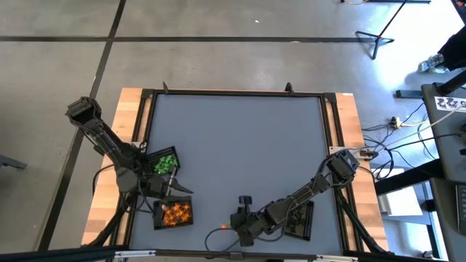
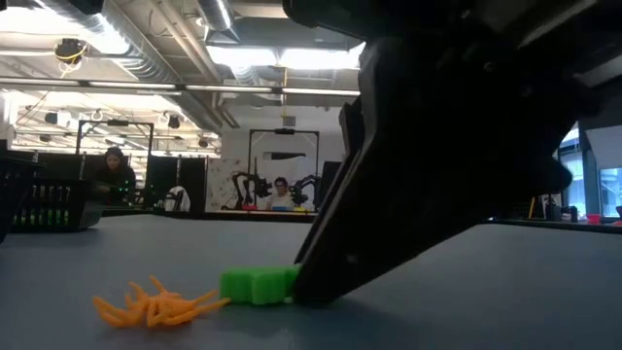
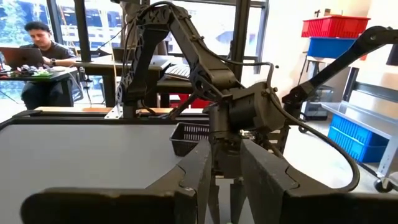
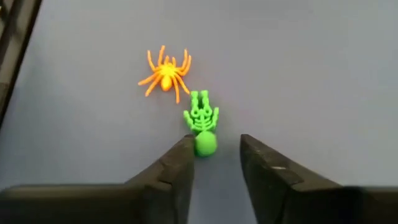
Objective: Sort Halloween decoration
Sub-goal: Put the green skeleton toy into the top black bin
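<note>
A green skeleton trinket (image 4: 202,121) lies flat on the grey table, and an orange spider (image 4: 166,73) lies just beyond it. The low view shows both too, the skeleton (image 2: 258,285) and the spider (image 2: 155,306). My right gripper (image 4: 214,146) is low at the table's near edge (image 1: 234,222). It is open, slants down, and has the skeleton's round head between its fingertips. My left gripper (image 1: 186,191) hovers level between two trays at the near left. It is open (image 3: 225,149) with nothing between its fingers. My right gripper has one fingertip (image 4: 185,149) against the skeleton's round head (image 4: 205,144); the other finger stands apart from it with a visible gap. The fingers slant down from the table's right side. The skeleton lies flat on the table, its body pointing away from the fingers.
A black tray with green pieces (image 1: 166,161) and one with orange pieces (image 1: 175,213) stand at the near left. A third black tray (image 1: 300,218) lies under my right arm. The middle and far part of the mat (image 1: 240,138) is bare. People sit in the room beyond.
</note>
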Robot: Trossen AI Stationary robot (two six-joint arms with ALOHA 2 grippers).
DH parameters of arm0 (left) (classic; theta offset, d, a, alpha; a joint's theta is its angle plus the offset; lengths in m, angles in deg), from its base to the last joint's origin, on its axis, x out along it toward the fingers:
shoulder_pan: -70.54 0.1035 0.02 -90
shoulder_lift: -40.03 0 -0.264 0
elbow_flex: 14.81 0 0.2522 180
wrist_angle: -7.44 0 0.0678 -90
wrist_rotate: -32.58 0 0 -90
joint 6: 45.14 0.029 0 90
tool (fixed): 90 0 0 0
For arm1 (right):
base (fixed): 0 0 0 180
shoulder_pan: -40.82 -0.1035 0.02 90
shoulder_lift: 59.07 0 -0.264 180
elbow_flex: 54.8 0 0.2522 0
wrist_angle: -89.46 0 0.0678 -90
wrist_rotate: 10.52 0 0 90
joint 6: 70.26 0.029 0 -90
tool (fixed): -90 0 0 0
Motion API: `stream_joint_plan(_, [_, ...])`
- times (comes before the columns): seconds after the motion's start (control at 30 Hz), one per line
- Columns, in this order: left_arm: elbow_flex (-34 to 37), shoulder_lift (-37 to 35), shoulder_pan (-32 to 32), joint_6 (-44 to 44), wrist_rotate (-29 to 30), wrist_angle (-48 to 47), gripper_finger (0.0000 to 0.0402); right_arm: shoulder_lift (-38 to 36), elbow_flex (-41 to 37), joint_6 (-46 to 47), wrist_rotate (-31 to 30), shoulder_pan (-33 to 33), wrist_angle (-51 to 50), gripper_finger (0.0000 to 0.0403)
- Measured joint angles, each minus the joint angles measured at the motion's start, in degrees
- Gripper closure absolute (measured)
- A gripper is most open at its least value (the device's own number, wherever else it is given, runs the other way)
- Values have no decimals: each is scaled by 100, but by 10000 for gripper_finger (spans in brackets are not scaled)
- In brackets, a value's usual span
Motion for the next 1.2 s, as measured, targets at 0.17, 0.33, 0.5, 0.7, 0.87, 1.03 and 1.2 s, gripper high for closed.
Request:
stream_joint_plan(0.17, [0,0,0,2,0,-2,321,0,2,6,267,37,-66,339])
stream_joint_plan(0.33, [4,0,0,-2,-9,-8,321,-15,13,-35,282,67,-257,396])
stream_joint_plan(0.5, [4,2,0,-4,30,-13,321,-15,13,-127,-69,81,-343,395])
stream_joint_plan(0.7, [4,4,0,-7,94,-20,321,-227,-9,-149,-875,141,-624,399])
stream_joint_plan(0.87, [4,4,0,-13,103,-22,321,-511,-2,-213,-1319,317,-809,400])
stream_joint_plan(1.03, [4,4,0,-48,116,-22,321,-601,2,-583,-1411,630,-753,401])
stream_joint_plan(1.2, [4,4,0,-50,118,-22,321,-599,2,-746,-1390,959,-680,402])
